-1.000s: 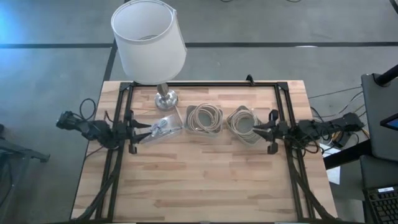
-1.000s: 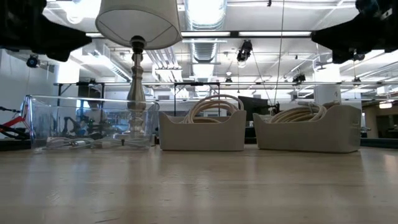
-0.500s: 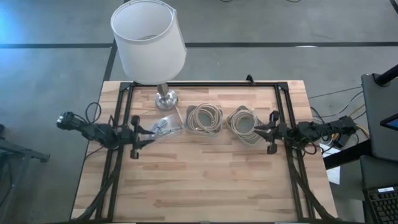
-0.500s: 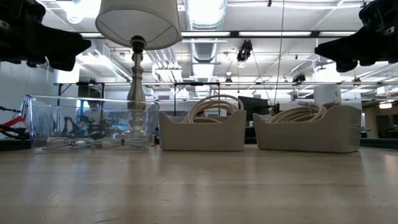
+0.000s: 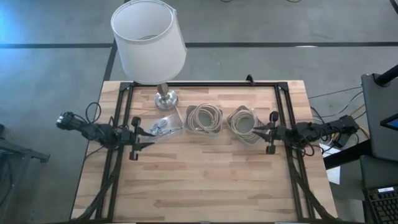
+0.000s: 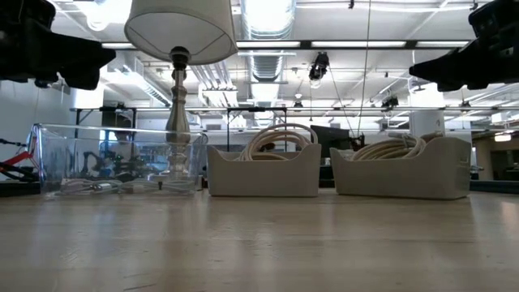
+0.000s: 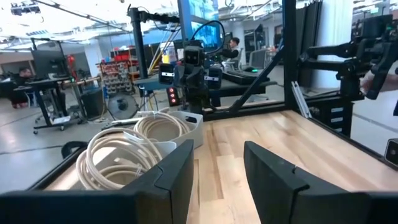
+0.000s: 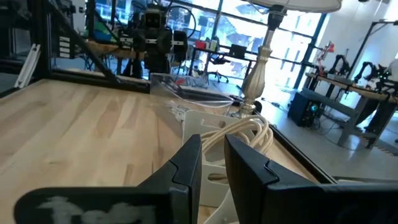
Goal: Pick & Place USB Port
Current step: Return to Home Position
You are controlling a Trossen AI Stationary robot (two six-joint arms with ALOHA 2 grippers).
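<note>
A clear plastic container (image 5: 163, 127) (image 6: 117, 158) stands on the table by the lamp base and holds small silvery USB parts (image 5: 159, 127) (image 6: 97, 186). My left gripper (image 5: 147, 139) (image 7: 217, 152) hovers open just left of and nearer than the container, pointing toward the table's right. My right gripper (image 5: 258, 132) (image 8: 212, 144) hovers by the right beige bin, pointing left, its fingers a narrow gap apart. Neither touches anything.
Two beige bins of coiled cream cables (image 5: 204, 118) (image 5: 244, 122) (image 6: 263, 166) (image 6: 401, 166) sit right of the container. A lamp with a white shade (image 5: 149, 37) stands on its metal base (image 5: 166, 98) at the far edge. A black frame (image 5: 205, 83) borders the table; bare wood lies on the near half.
My left gripper has swung from over the clear container's left end toward the near edge and slightly down. My right gripper has dropped a little beside the right bin. The container and bins have stayed put.
</note>
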